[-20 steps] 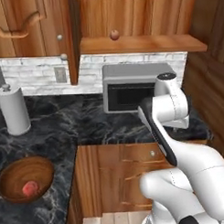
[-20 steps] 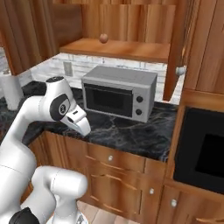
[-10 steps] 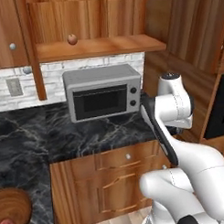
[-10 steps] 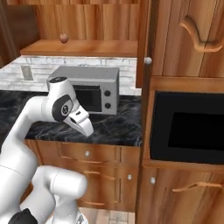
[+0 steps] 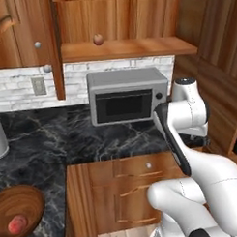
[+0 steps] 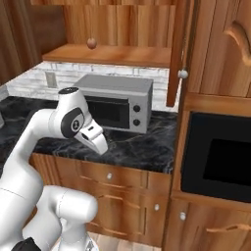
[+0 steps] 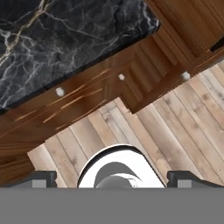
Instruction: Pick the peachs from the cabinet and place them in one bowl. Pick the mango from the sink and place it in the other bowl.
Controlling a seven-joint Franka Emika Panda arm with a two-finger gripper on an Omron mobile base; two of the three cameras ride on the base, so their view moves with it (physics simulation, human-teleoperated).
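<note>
One peach sits on the cabinet shelf, the other's already in the wooden bowl. I've got the gripper spread wide, empty and tucked low, presumably for the drive.

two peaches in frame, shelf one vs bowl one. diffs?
Place: one peach sits on the cabinet shelf above the microwave; the other peach lies in the wooden bowl on the counter. Colour: shelf peach looks duller and browner, bowl peach brighter red. Both small and round.
</note>
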